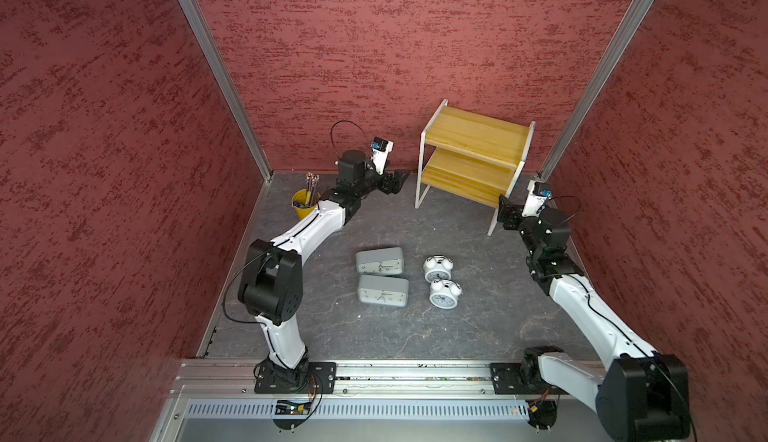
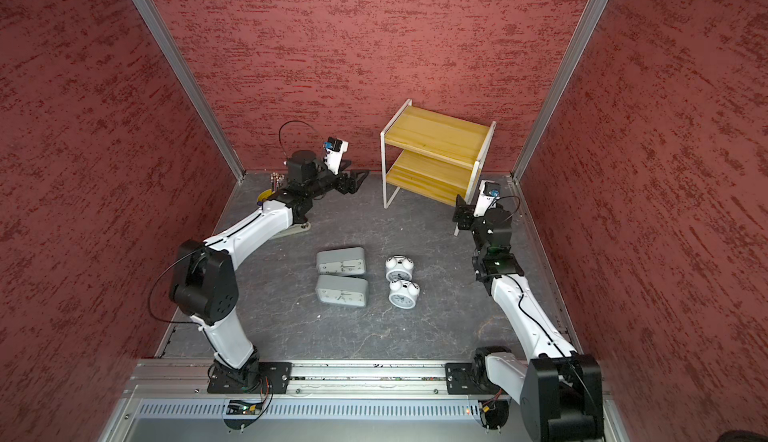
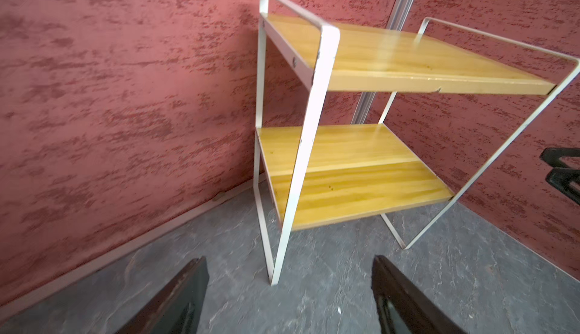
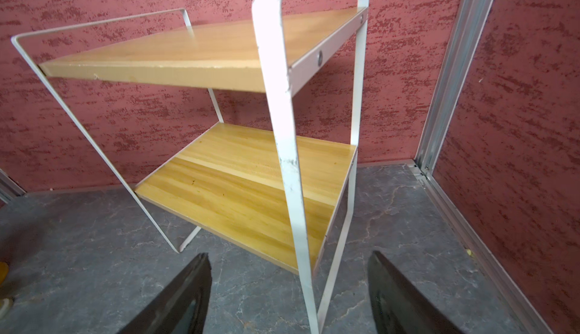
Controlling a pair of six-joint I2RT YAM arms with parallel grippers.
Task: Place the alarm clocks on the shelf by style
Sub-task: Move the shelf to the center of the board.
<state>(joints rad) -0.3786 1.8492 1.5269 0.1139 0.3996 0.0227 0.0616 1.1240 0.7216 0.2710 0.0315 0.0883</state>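
Note:
Two grey rectangular alarm clocks lie face up mid-table, and two white twin-bell alarm clocks lie just to their right; both top views show all of them. The shelf stands at the back right with both boards bare. My left gripper is at the shelf's front left leg and open. In the left wrist view that leg stands ahead of the left gripper, untouched. My right gripper is open at the front right leg, which stands just ahead of the fingers of the right gripper.
A yellow pen cup with pens stands at the back left, beside my left forearm. Red walls with aluminium corner posts close in the back and both sides. The arm bases sit on a rail along the front edge.

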